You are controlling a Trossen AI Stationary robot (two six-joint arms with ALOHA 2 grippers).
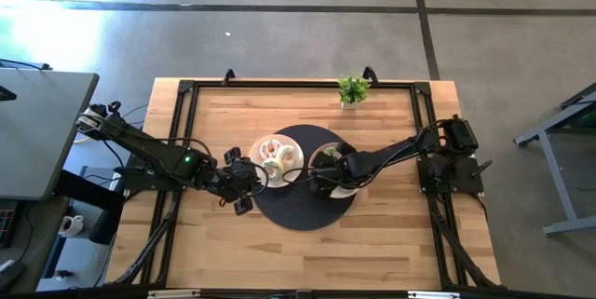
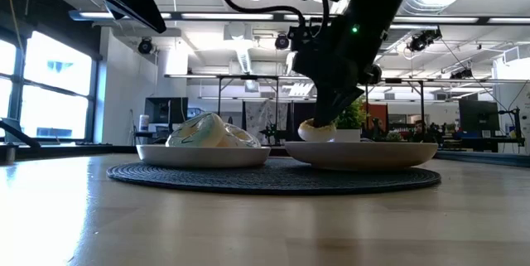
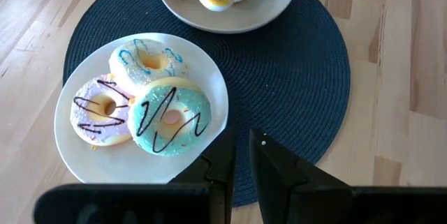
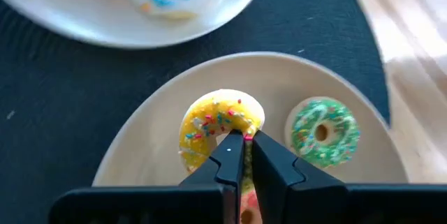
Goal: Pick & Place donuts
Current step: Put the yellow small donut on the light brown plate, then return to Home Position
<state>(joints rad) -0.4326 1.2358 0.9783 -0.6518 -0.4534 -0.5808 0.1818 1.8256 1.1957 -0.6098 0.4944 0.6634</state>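
Right hand (image 4: 244,155) clenched on yellow donut (image 4: 218,128) in plate (image 4: 363,203) beside green donut (image 4: 324,132)

This is a robotics lab or open-plan workshop. A pale wooden butcher-block table (image 1: 307,234) with a black metal frame (image 1: 279,84) stands on a grey polished concrete floor (image 1: 279,29). Beyond it, exposed white ceiling ducts (image 2: 240,50) and strip lights run overhead, tall windows (image 2: 45,92) sit at nine o'clock, and dark computer monitors (image 2: 480,117) at three o'clock.
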